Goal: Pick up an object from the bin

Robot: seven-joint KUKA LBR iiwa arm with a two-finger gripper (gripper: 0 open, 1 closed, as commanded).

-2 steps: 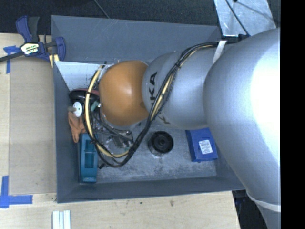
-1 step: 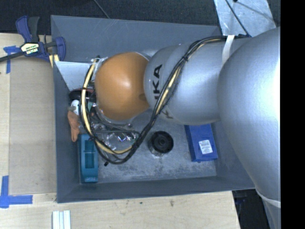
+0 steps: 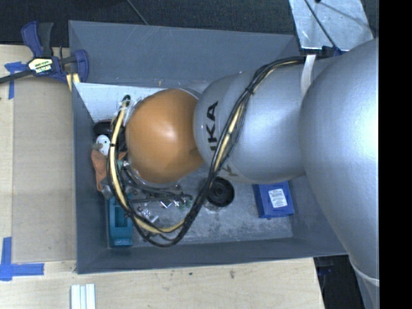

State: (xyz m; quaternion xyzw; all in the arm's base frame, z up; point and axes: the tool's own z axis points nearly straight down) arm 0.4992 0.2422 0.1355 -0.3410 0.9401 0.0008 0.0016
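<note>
We see the arm (image 3: 277,127) reaching across the grey bin (image 3: 193,50) from the right, its orange cover (image 3: 161,134) hanging over the bin's left half with yellow and black cables (image 3: 161,232) looping beneath it. The cover hides what lies under the wrist, so we cannot tell whether the jaws are spread or pressed together, nor whether anything sits between them. Nearest the wrist are three things along the left wall: a teal plastic block (image 3: 120,223) in the near left corner, just beside the cable loop; a brownish, crumpled-looking thing (image 3: 99,167) farther along the wall; and a small white piece (image 3: 102,144) beyond that. Well apart from these, to the right, a black round thing (image 3: 219,192) lies on the bin floor near a blue box with a white label (image 3: 275,199). We judge the teal block the likeliest pick (it is the closest thing with clean, straight sides): it looks stiff, light and somewhat smooth, so we would take it across its narrow width near the middle, keeping clear of the wall it lies along. The brownish thing looks soft and would give under a pinch, so a hold on its bulk would serve better than one on an edge
</note>
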